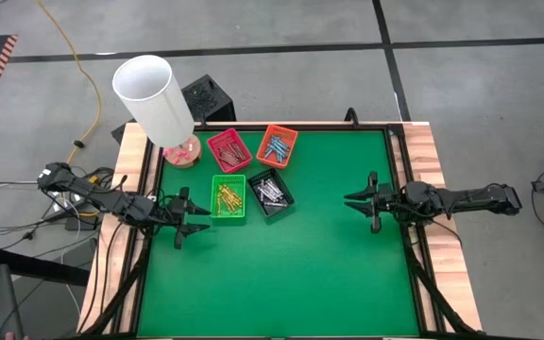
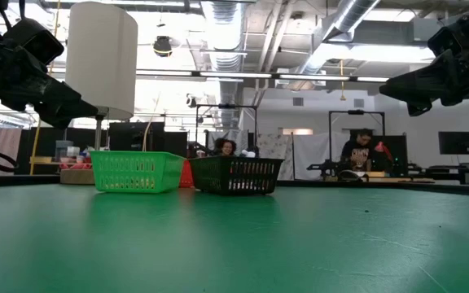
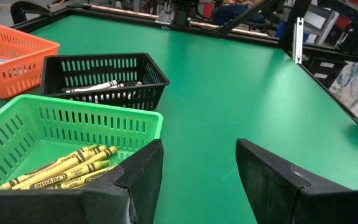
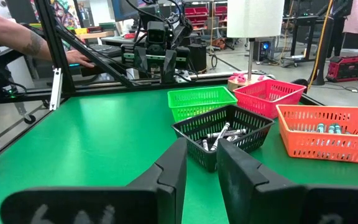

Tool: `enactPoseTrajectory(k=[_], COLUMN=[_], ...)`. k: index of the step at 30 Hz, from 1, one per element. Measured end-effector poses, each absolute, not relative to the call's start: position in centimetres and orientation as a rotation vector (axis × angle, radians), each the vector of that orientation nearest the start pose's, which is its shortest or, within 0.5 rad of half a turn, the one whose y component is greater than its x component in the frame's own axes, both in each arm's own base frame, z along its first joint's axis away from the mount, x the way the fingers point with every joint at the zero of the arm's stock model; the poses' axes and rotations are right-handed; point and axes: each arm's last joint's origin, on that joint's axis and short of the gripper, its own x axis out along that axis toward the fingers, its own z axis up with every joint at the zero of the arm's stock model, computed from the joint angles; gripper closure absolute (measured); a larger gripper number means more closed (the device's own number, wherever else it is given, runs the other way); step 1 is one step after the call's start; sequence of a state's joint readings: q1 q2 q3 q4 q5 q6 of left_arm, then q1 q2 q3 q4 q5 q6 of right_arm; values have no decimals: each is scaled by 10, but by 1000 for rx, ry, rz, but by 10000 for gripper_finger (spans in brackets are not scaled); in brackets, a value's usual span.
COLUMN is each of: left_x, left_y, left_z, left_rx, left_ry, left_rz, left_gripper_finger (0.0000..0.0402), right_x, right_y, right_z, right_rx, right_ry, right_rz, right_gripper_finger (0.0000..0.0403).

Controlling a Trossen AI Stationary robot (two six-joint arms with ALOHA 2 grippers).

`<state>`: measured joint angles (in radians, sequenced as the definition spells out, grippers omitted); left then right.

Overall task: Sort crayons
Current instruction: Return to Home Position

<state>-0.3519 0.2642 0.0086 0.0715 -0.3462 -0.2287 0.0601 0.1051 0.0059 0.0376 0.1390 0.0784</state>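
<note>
Left gripper empty, jaws wide, just beside green tray holding yellow crayons. Right gripper empty, jaws narrowly apart, over green mat.

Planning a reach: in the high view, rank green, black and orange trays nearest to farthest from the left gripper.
1. Green tray, beside the left gripper.
2. Black tray, past the green one.
3. Orange tray, farthest, behind the black one.

On the green table sit 4: red tray, orange tray, green tray, black tray.
</note>
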Motion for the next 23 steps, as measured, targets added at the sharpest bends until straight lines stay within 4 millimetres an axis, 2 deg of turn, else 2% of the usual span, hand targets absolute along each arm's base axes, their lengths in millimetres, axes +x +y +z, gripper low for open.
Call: enactPoseTrajectory(k=[23], left_x=[111], left_y=[-30], left_z=[144], left_rx=[-139], left_ry=[243], left_rz=[22], left_gripper_finger=[210], right_x=[104], right_y=[2], right_z=[161], right_rx=[72], right_ry=[59], right_rz=[-81], right_gripper_finger=[303])
